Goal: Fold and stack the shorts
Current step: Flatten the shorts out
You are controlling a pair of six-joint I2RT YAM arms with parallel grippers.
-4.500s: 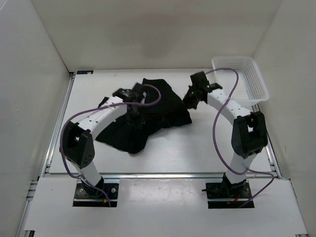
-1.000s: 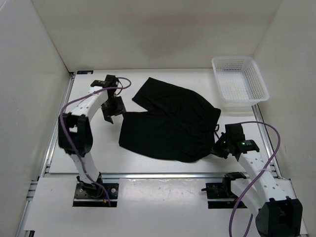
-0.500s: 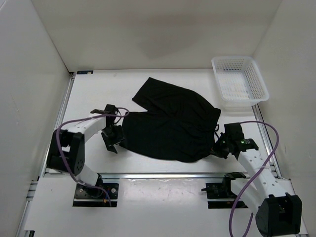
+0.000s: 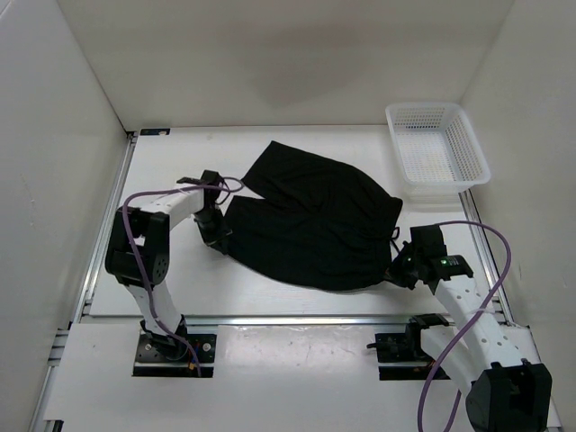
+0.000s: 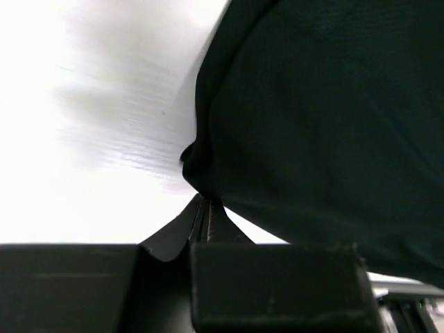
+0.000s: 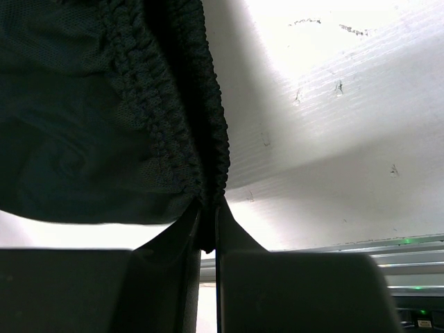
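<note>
Moving since the prior frame and clenching the left gripper (image 4: 217,238) on the hem (image 5: 200,156), clamping the right gripper (image 4: 397,273) on the waistband (image 6: 182,104), keeping the shorts (image 4: 310,225) stretched flat at the middle of the table (image 4: 171,180), evidently readying the fold.

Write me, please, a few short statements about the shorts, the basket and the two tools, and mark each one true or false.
1. The shorts lie spread on the table. True.
2. The shorts are inside the white basket. False: they lie on the table, outside it.
3. The right tool is shut on the gathered waistband of the shorts. True.
4. The left tool hangs open, clear of the fabric. False: it is shut on the shorts' left edge.
5. Both tools grip the same edge of the shorts. False: they grip opposite edges.
</note>
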